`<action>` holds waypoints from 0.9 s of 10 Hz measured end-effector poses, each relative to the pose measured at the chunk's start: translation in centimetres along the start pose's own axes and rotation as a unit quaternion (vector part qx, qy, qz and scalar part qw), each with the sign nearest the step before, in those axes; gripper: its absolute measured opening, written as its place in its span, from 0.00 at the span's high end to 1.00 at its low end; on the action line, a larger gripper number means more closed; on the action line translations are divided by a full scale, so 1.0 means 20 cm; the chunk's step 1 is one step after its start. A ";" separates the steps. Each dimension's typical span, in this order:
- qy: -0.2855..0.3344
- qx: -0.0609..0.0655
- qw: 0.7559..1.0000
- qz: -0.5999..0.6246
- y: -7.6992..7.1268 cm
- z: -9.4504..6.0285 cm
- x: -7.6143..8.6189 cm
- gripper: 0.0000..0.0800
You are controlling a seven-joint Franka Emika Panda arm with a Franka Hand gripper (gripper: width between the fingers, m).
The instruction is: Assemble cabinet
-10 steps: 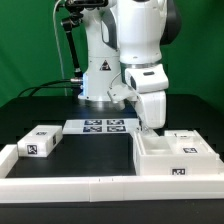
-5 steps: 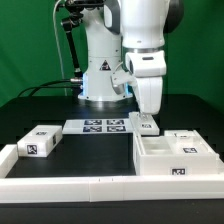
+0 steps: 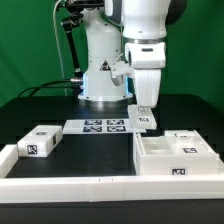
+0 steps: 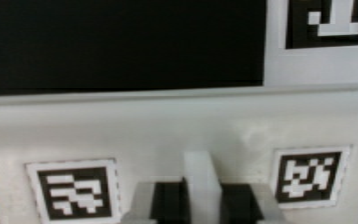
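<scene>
The cabinet body, a white open box with tags on its front, sits on the black table at the exterior view's right. My gripper hangs above its far left corner and is shut on a small white panel piece with tags, held clear of the body. In the wrist view the panel fills the lower part of the frame with two tags, and its raised rib sits between my dark fingers at the gripper. A small thick tagged block lies at the exterior view's left.
The marker board lies flat in front of the robot base. A long low white border rail runs along the front edge. Another tagged white piece rests at the far right of the body.
My gripper has risen from the cabinet body's far left corner, lifting the small panel piece with it. The other parts have not moved.
</scene>
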State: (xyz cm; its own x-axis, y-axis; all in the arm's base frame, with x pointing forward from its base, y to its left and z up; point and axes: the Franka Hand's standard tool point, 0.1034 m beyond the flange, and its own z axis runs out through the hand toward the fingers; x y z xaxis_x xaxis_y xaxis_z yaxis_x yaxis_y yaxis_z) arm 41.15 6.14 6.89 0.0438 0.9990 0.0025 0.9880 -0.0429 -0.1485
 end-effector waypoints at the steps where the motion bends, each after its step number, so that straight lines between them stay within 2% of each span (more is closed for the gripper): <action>1: 0.002 -0.005 1.000 0.001 0.06 -0.03 0.00 0.91; 2: 0.004 -0.011 1.000 0.003 0.10 -0.05 -0.01 0.91; 3: 0.005 -0.014 1.000 0.005 0.12 -0.06 -0.01 0.91; 7: 0.006 -0.010 1.000 0.004 0.11 -0.04 -0.01 0.91; 8: 0.010 -0.006 1.000 0.001 0.13 -0.01 -0.01 0.91; 9: 0.014 -0.009 1.000 0.003 0.18 -0.02 0.00 0.91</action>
State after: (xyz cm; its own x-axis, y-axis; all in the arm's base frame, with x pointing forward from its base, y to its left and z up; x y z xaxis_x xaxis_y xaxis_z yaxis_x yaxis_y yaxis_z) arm 44.70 5.92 6.76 0.0527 0.9982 0.0299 0.9903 -0.0484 -0.1299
